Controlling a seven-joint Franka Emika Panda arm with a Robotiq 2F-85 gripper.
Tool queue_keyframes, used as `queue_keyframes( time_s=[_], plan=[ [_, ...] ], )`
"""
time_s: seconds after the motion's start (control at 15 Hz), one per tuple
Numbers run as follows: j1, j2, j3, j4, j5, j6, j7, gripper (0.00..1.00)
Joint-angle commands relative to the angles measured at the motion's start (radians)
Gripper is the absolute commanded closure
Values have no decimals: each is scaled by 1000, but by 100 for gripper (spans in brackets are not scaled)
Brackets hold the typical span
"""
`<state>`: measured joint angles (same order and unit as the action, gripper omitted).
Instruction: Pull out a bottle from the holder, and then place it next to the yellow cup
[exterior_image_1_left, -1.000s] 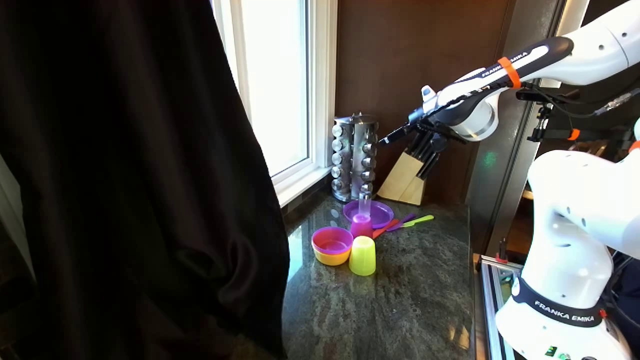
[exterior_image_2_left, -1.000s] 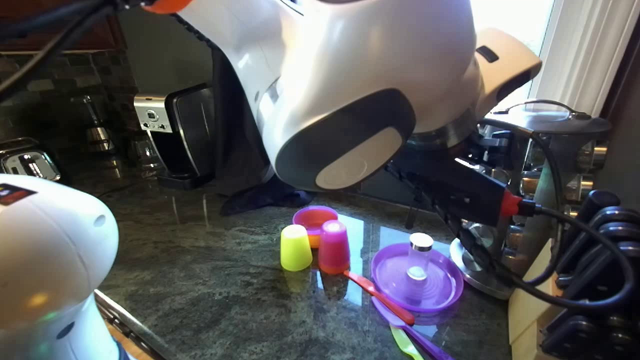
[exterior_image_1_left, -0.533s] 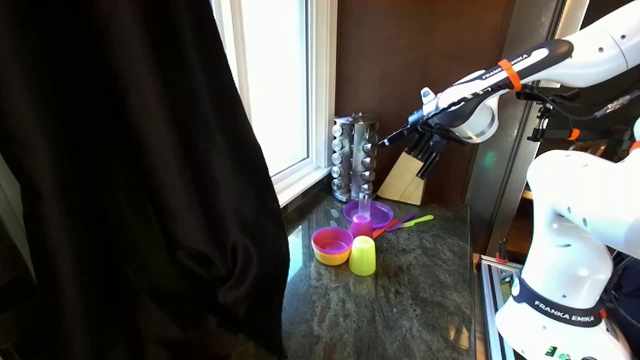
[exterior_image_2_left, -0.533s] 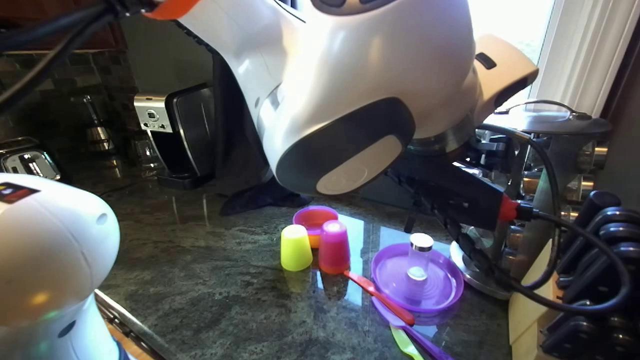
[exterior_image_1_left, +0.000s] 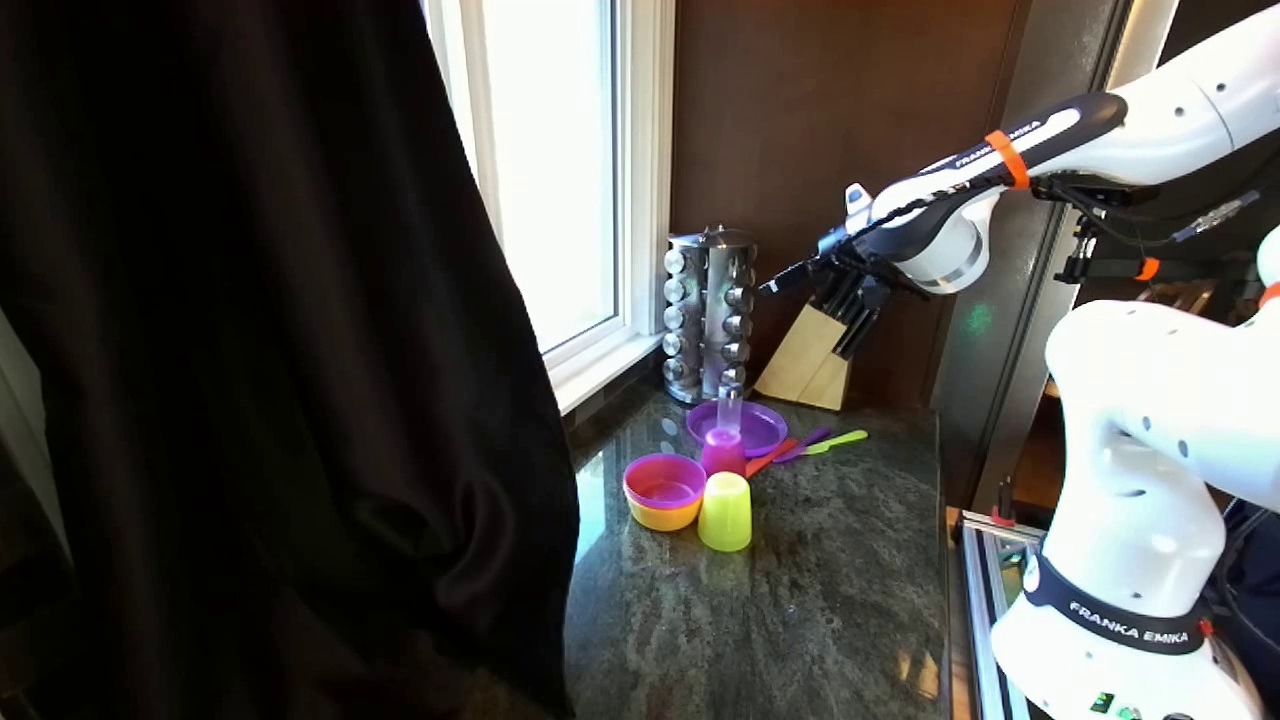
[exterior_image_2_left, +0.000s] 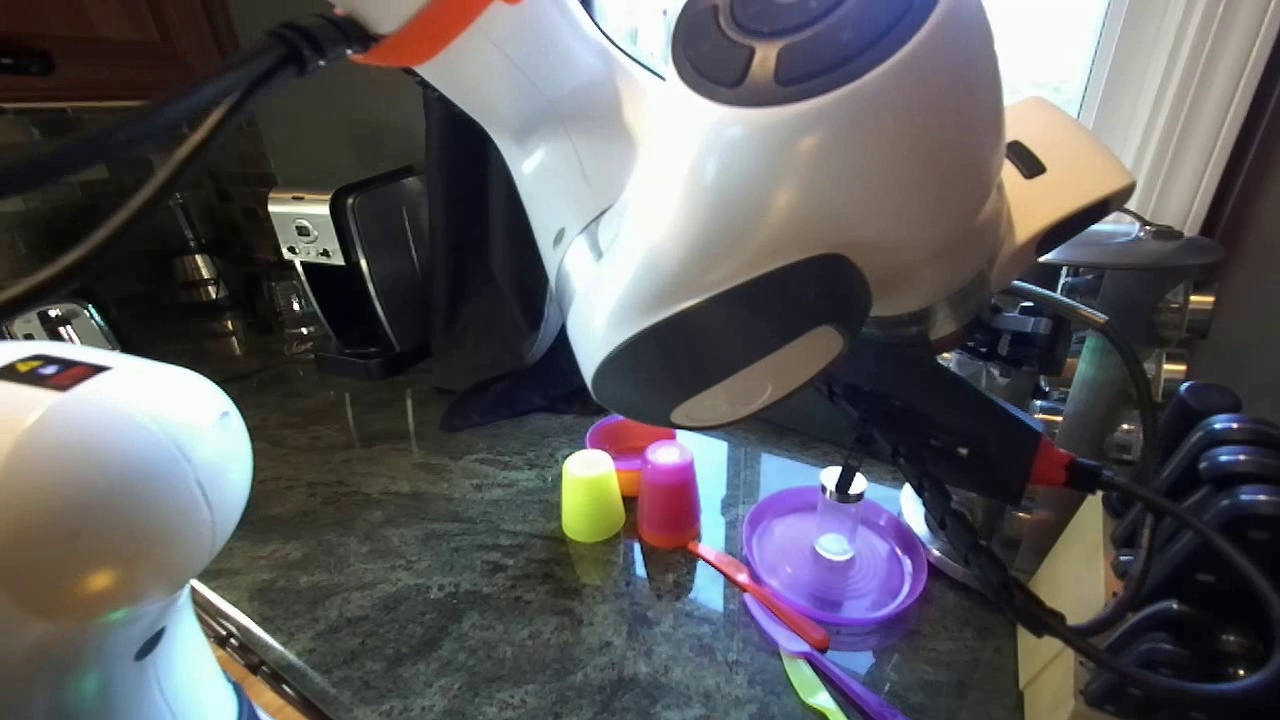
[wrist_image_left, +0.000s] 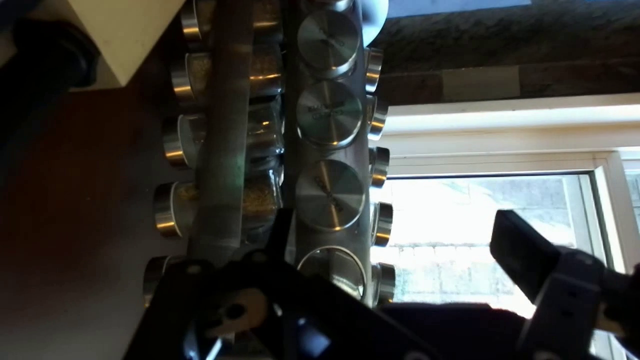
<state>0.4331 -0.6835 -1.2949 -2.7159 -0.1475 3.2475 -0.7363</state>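
Note:
The holder, a tall silvery rack (exterior_image_1_left: 722, 320) with tiers of lidded glass jars, stands by the window; it is partly hidden in an exterior view (exterior_image_2_left: 1100, 360). In the wrist view the rack (wrist_image_left: 290, 125) is close, with steel jar lids (wrist_image_left: 330, 195) and one round lidless opening (wrist_image_left: 332, 267). My gripper (wrist_image_left: 395, 225) is open and empty, its left finger over the rack and its right finger against the window. A clear bottle with a silvery lid (exterior_image_2_left: 838, 515) stands upright on the purple plate (exterior_image_2_left: 775, 590). The yellow cup (exterior_image_2_left: 592, 497) stands upside down beside a pink cup (exterior_image_2_left: 668, 495).
Stacked bowls (exterior_image_1_left: 665, 492) stand beside the yellow cup. Red, purple and green cutlery (exterior_image_2_left: 770, 600) lies by the plate. A wooden knife block (exterior_image_1_left: 803, 360) with black handles stands close to the rack and under the gripper. A window (exterior_image_1_left: 550, 170) and a black curtain (exterior_image_1_left: 300, 350) border the counter.
The arm has come down a little. In an exterior view the wrist has also shifted right, and a dark finger now overlaps the standing bottle's lid. The objects have not moved.

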Motion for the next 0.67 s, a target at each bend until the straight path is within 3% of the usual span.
queue_keyframes(
  time_s=[0.0,0.07,0.13,0.6],
  plan=[
    [110,8,-101,40,-37,68,13,0],
    [130,21,-119,51,-42,75,20,0],
    [67,6,-67,25,-56,43,36,0],
    [154,7,-131,58,-55,65,55,0]
  ],
)
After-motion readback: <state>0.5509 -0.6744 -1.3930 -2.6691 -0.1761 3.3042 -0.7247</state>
